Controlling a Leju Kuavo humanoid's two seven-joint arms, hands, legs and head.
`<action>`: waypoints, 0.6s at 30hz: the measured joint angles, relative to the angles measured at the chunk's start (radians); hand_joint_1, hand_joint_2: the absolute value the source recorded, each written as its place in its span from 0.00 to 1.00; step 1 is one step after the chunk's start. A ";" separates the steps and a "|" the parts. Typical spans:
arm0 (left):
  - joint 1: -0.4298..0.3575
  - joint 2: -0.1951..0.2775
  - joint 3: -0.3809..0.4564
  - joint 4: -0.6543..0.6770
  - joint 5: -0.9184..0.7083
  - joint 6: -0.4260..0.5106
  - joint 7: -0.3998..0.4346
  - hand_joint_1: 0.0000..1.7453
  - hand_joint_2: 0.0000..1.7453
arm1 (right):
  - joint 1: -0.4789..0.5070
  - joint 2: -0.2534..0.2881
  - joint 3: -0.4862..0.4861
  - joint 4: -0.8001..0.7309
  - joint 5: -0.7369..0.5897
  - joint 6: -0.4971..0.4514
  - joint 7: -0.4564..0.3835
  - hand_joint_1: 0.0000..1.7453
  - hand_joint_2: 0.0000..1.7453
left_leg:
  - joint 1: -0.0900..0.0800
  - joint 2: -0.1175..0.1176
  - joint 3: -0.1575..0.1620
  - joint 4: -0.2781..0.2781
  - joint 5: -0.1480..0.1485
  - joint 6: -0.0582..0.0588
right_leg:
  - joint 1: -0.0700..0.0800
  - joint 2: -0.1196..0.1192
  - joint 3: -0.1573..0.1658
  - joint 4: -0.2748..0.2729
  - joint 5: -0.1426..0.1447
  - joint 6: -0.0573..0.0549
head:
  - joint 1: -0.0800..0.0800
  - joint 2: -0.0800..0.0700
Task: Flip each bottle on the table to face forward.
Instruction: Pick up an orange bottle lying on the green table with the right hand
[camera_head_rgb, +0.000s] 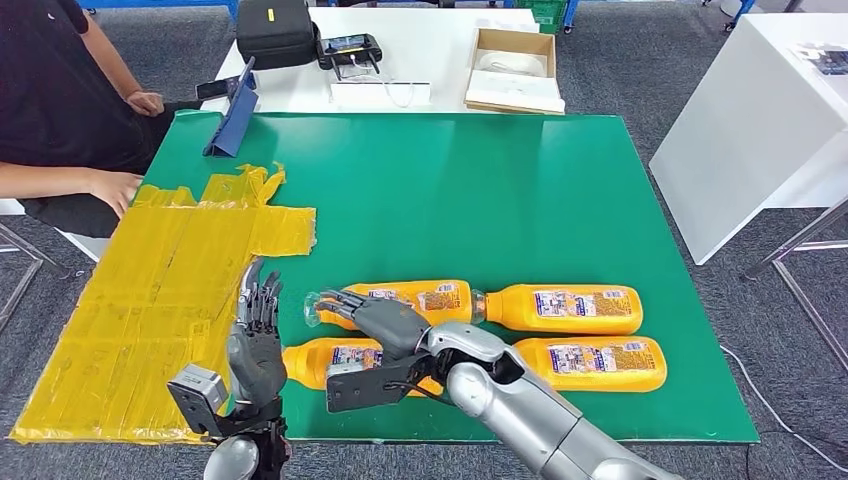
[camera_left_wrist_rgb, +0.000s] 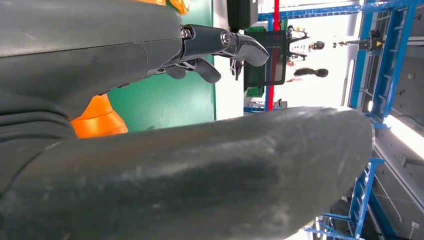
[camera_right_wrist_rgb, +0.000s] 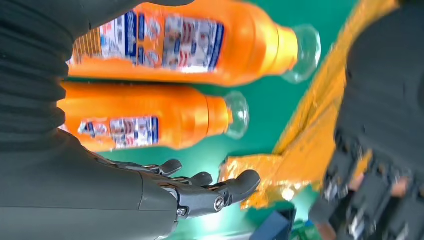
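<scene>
Right hand (camera_head_rgb: 385, 320) hovered over the near-left bottles (camera_head_rgb: 400, 303), fingers (camera_right_wrist_rgb: 220, 190) spread, gripping nothing. Left hand (camera_head_rgb: 257, 340) upright beside them, fingers apart, empty.

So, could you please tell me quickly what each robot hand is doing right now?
Left robot hand: open, holding nothing.
Right robot hand: open, over a bottle, not gripping.

A person (camera_head_rgb: 60, 110) in black is sitting beside the green mat (camera_head_rgb: 500, 190), one hand resting next to the yellow tape patch (camera_head_rgb: 170, 290) (wrinkled at its edges). An open cardboard box (camera_head_rgb: 512, 68) is lying on the white table (camera_head_rgb: 430, 40) beyond.
</scene>
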 joint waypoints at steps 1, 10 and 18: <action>0.000 0.000 0.002 0.000 0.000 0.000 0.000 0.00 0.00 | 0.000 -0.003 0.012 0.000 -0.002 0.000 0.002 0.00 1.00 | 0.000 0.000 0.000 0.000 0.000 0.000 | 0.000 0.000 0.000 0.000 0.000 0.000 | 0.000 0.000; 0.000 0.000 0.011 -0.001 0.000 -0.002 0.000 0.00 0.00 | 0.000 -0.010 0.108 0.011 0.015 -0.013 0.020 0.00 1.00 | 0.000 0.000 0.000 0.000 0.000 0.000 | 0.000 0.000 0.000 0.000 0.000 0.000 | 0.000 0.000; 0.000 0.000 0.021 -0.001 0.000 -0.003 0.000 0.00 0.00 | 0.000 -0.011 0.153 0.021 0.025 -0.023 0.029 0.00 1.00 | 0.000 0.000 0.000 0.000 0.000 0.000 | 0.000 0.000 0.000 0.000 0.000 0.000 | 0.000 0.000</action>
